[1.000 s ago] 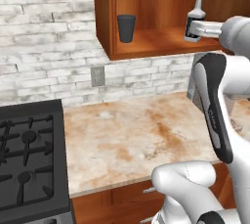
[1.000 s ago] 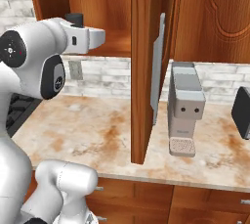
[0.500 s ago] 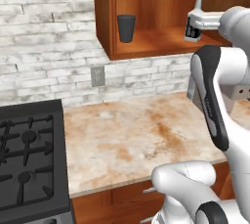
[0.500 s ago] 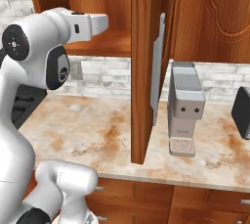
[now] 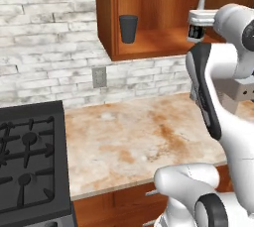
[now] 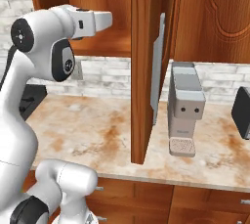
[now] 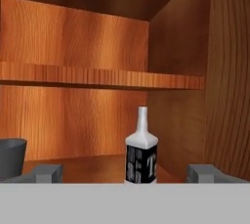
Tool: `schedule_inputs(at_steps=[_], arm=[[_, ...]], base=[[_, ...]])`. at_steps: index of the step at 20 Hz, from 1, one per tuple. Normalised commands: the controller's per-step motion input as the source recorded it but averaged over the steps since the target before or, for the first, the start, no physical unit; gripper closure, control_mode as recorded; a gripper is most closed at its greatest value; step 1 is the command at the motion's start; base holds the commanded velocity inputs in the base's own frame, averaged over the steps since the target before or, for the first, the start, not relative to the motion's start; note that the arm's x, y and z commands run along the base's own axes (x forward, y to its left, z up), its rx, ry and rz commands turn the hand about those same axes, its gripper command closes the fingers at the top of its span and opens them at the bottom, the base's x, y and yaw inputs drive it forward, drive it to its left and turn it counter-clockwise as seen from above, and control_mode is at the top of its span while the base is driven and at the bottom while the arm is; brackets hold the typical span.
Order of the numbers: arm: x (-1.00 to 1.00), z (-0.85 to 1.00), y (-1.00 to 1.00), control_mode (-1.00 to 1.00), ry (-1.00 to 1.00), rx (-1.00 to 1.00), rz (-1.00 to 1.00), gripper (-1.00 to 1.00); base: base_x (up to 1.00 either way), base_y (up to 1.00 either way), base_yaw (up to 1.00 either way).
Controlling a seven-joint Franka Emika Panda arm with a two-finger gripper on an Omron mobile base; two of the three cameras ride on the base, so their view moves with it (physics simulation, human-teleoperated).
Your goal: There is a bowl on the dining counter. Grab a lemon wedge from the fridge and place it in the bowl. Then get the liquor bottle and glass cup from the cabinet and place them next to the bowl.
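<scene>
Gripper point(image 7: 124, 173): jaws spread wide and empty, fingertips level and still short of the target, nothing gripped.
Liquor bottle point(image 7: 141, 148): upright on the lower cabinet shelf, ahead, still well beyond the fingertips.
Glass cup point(image 5: 128, 28): dark, upright at the shelf's left end, well apart from the bottle.
Approach: I'd push straight in, keep level, close around the labelled body, not the thin neck.
Watch: cabinet side wall point(image 7: 227, 81) sits near the right finger.
</scene>
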Motion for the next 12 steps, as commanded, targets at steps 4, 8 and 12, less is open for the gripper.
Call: schedule_inputs(at_steps=[4,8,12], arm=[[0.56,0.0,0.0,-1.0,0.04,0.0,-0.13,-1.0],[0.52,0.0,0.0,-1.0,0.02,0.0,-0.11,-1.0],[0.52,0.0,0.0,-1.0,0.05,0.0,-0.09,-1.0]], base=[[0.0,0.0,0.0],[0.0,0.0,0.0],[0.0,0.0,0.0]])
